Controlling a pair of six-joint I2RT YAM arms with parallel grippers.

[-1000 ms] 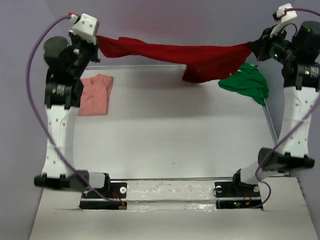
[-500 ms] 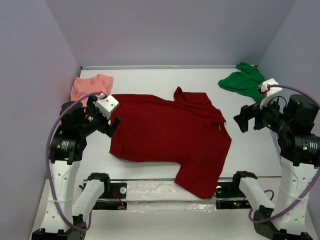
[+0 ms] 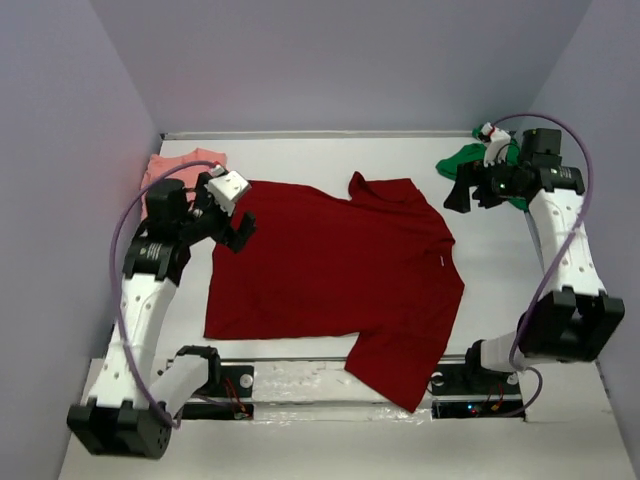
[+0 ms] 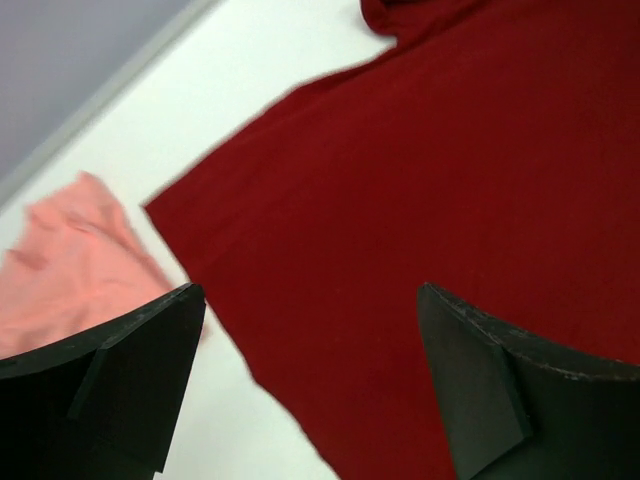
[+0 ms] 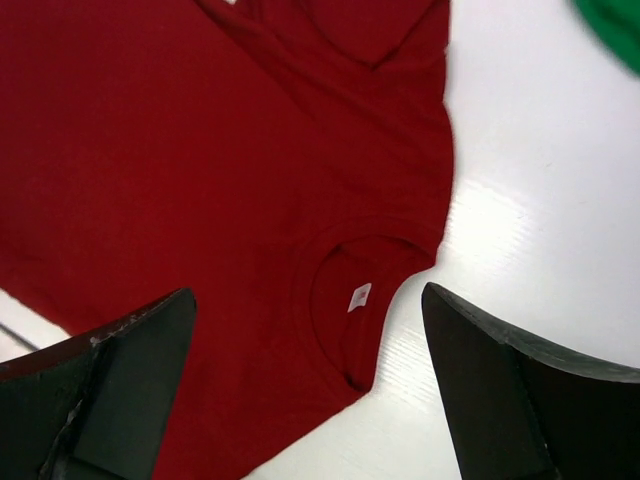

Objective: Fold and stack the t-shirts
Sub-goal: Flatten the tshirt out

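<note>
White tabletop (image 3: 300, 160) bears the dark red shirt (image 3: 330, 270), near sleeve (image 3: 400, 368) seen only from above; left claw (image 4: 310, 290), right claw (image 5: 307, 292) spread.

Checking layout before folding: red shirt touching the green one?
Apart. The right wrist view shows bare table between the red shirt and the green shirt.

Dark red collared cloth shirt (image 3: 330, 270) lies spread flat mid white table (image 3: 300, 160). Neck points right, hem left. One sleeve lies toward the far side, the other over the near edge.
Salmon-pink cloth shirt (image 3: 175, 165): far-left corner, just beside the hem.
Bright green cloth shirt (image 3: 460, 160): far-right corner, apart.
</note>
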